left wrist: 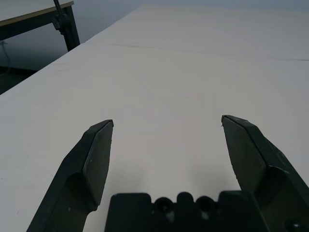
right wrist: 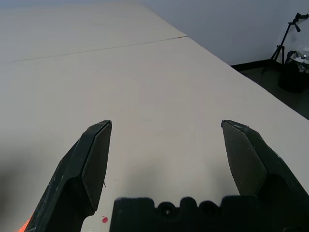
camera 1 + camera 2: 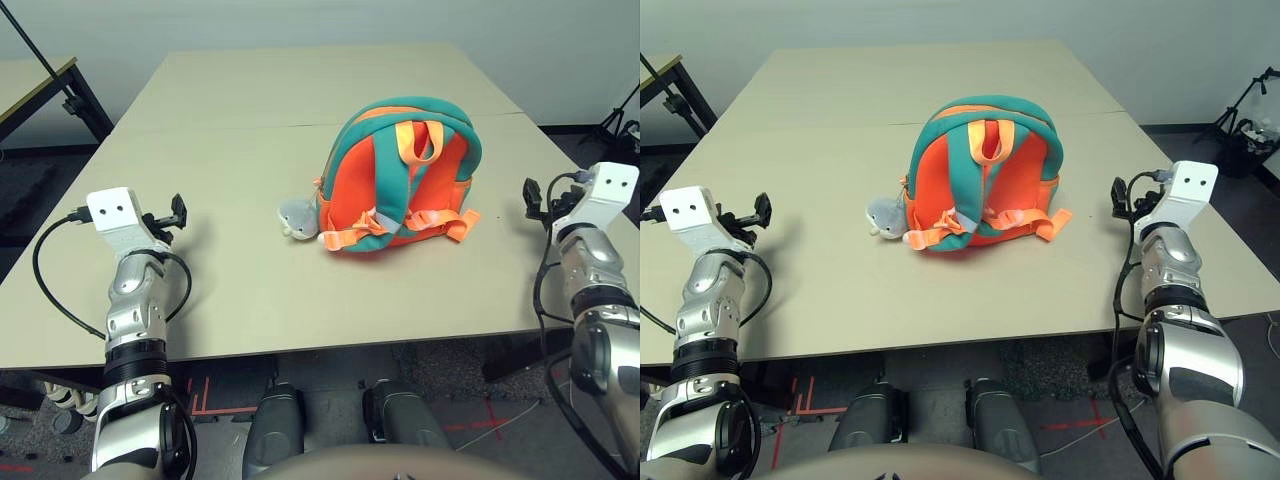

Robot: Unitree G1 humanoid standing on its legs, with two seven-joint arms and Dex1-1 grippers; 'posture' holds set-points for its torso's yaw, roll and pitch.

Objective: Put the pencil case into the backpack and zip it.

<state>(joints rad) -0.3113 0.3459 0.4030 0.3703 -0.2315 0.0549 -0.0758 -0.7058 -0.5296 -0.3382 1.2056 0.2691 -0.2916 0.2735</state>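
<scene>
The orange backpack (image 3: 400,180) with teal trim stands in the middle of the beige table (image 3: 250,130), its straps facing me. A grey plush animal head (image 3: 297,219) lies at its left foot. The pencil case is out of view. My left gripper (image 3: 178,213) hovers over the table's left part, well apart from the backpack. In the left wrist view its fingers (image 1: 96,159) stand wide apart with nothing between them. My right gripper (image 3: 532,198) hangs at the table's right side, a short way right of the backpack, and is open too (image 2: 166,126).
A seam (image 3: 230,126) runs across the table behind the backpack. Another table (image 3: 30,85) and a black stand leg (image 3: 80,100) are at the far left. A tripod (image 3: 1240,110) stands on the floor at the far right.
</scene>
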